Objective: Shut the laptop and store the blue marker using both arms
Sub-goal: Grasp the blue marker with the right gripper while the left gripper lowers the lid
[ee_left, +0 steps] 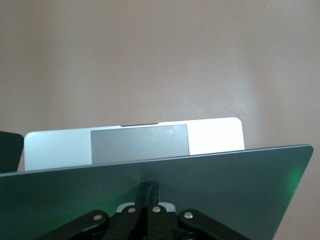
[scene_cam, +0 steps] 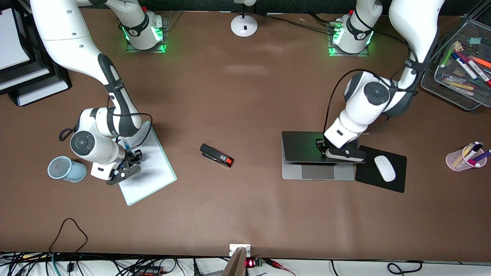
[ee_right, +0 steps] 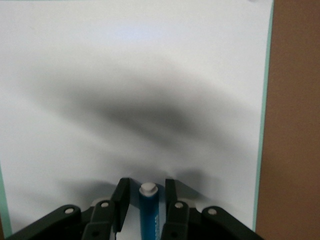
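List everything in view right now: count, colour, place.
laptop: 1, silver-grey, lid partly lowered, beside the mouse pad
blue marker: 1, blue with whitish end, on the clipboard between the right gripper's fingers
clipboard: 1, white with mint edge, toward the right arm's end
mesh cup: 1, light blue, upright beside the clipboard
stapler: 1, black with red tip, mid-table
mouse pad: 1, black
mouse: 1, white, on the pad
pen cup: 1, pink, holding pens
wire tray: 1, dark, holding markers
left gripper: shut, pressing on the laptop lid
right gripper: fingers either side of the marker, a gap showing
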Robot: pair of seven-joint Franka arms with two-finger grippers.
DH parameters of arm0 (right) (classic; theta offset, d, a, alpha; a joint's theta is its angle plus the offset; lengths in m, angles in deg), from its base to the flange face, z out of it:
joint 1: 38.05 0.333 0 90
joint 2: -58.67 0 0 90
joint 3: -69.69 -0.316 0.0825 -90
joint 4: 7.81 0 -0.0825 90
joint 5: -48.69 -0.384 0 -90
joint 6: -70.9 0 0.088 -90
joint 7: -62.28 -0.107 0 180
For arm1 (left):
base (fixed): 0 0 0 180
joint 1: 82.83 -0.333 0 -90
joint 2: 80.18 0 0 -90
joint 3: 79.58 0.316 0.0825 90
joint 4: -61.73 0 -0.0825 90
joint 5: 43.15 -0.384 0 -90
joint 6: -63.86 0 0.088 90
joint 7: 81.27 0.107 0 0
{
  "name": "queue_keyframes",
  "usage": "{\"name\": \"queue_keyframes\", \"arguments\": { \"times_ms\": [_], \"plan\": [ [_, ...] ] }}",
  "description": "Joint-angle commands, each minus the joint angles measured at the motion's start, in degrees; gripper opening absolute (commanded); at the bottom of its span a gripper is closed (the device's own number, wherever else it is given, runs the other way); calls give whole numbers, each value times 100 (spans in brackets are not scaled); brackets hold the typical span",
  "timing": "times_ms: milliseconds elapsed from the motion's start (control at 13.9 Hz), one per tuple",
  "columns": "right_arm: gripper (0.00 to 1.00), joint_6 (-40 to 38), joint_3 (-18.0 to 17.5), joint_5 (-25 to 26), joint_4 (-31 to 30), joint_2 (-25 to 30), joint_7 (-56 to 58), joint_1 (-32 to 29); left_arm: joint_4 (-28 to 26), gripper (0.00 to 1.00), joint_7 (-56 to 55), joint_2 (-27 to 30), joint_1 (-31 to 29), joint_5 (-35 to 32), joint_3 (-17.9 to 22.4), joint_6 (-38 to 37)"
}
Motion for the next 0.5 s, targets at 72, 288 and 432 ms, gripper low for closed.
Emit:
{"name": "queue_keyframes", "arguments": {
  "times_ms": [72,288,432],
  "plan": [
    [26,19,-13,-111,-19,17,44,9,442,0,22,-454,1,-239,9,72],
    [23,19,-13,-102,-10,17,53,9,732,0,30,-736,27,-265,88,107],
    [17,19,-13,-102,-1,34,53,9,934,0,30,-991,36,-266,97,160]
  ]
}}
